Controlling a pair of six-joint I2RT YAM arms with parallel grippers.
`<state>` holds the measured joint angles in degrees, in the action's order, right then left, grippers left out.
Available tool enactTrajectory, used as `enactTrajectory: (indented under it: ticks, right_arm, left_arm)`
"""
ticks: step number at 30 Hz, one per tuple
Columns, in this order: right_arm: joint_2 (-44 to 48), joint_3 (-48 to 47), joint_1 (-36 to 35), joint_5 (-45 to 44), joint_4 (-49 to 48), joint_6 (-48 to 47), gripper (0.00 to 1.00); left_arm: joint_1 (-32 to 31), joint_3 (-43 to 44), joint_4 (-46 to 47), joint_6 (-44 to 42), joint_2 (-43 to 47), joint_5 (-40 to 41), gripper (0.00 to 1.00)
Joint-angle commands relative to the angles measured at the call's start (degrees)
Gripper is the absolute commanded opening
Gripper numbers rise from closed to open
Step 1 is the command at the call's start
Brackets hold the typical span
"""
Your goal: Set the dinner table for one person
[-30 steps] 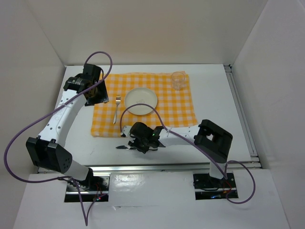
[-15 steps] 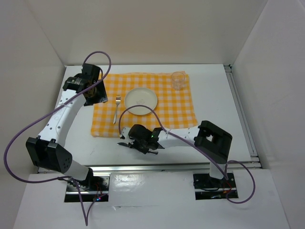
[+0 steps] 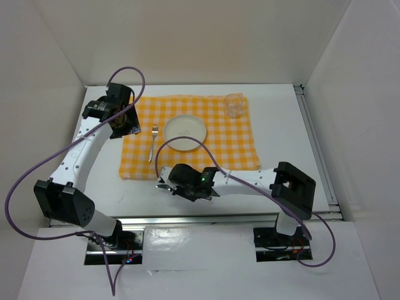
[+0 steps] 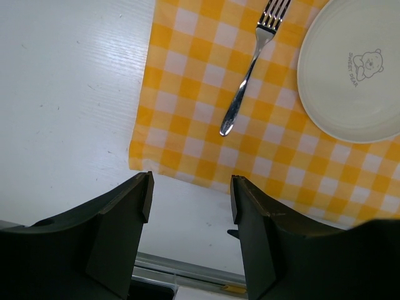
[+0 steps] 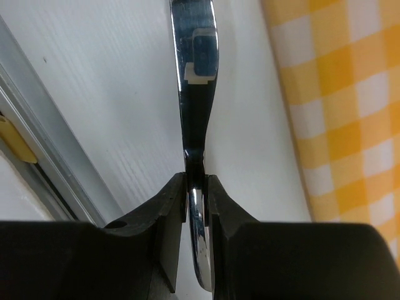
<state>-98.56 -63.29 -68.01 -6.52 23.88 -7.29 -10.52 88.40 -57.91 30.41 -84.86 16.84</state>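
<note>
Hazard entry: slip, snag, skew

Item 1. Right gripper (image 5: 195, 187): closed on a thin piece of cutlery (image 5: 195, 75), pinched at its narrow neck. Knife or spoon cannot be told. It is held low over the bare dinner table (image 3: 281, 125), between the checked cloth (image 3: 231, 140) and the near rail (image 5: 37, 144).

Item 2. Left gripper (image 4: 190, 194): jaws parted, nothing held, above the cloth's left edge.

Risks judged:
- Polished metal may be swivelled or lost, given so small a pinch.
- The cloth's near edge may be caught during travel, so that fork (image 3: 152, 142), plate (image 3: 185, 132) and cup (image 3: 234, 105) are dragged.
- The piece may be laid crooked beside the plate.
</note>
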Motion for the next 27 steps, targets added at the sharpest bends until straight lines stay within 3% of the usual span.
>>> enactTrajectory:
  ticks: [1,10,21,27]
  right_arm:
    - [4.9,-3.4,-0.5,-3.0,-0.6,0.0,0.03]
    - [6.4,-4.0,2.4,-2.2,-1.1,1.3,0.03]
    - [10.3,-9.2,22.7,2.1,3.7,14.1,0.03]
    - [5.9,-9.8,33.4,1.6,7.9,26.9,0.03]
  left_arm:
    - [0.3,2.1,-0.1,1.0,1.2,1.2,0.69]
    - [0.3,2.1,-0.1,1.5,1.2,1.8,0.69]
    - [0.9,0.5,1.0,2.0,1.2,1.3,0.69]
    - [0.9,0.0,1.5,2.0,1.2,0.6,0.69]
